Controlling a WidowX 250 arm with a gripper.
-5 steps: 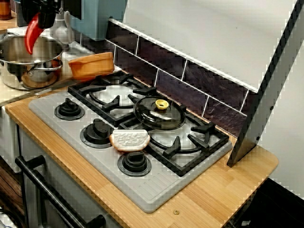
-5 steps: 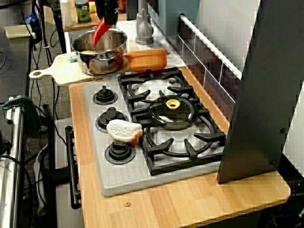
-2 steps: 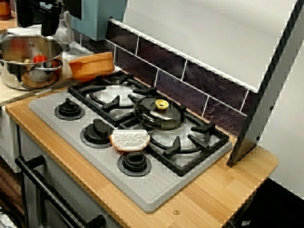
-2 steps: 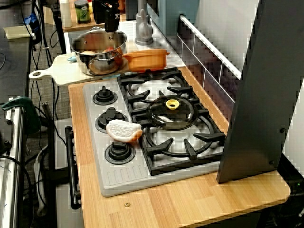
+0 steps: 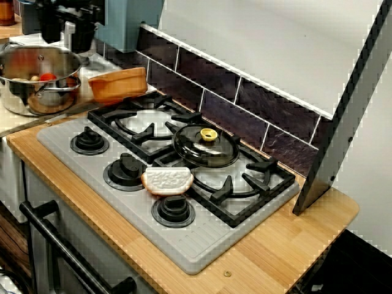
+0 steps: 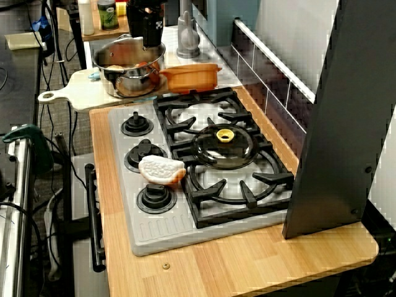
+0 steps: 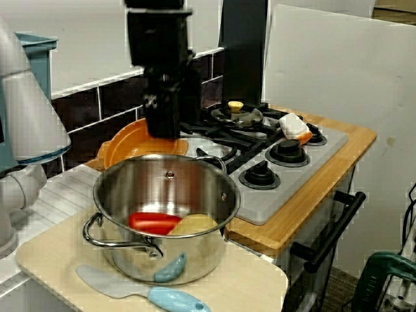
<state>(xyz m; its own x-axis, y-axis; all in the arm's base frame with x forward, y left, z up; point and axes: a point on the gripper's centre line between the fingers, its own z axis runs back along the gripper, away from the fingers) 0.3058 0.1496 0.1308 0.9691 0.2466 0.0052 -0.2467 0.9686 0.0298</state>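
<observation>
Pincer hangs empty above the far rim of the pot; spread or pressed, can't tell. Red pepper lies inside the pot. Risk: a low sideways move likely clips the rim or orange bowl, shoving the pot.

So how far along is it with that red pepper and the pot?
Done: the red pepper lies inside the steel pot, beside a pale yellow piece. In hand: nothing shows in the tool, which hangs above the pot's rim. Left: probably little for the pepper; the glass lid sits on the stove grate, off the pot.
</observation>
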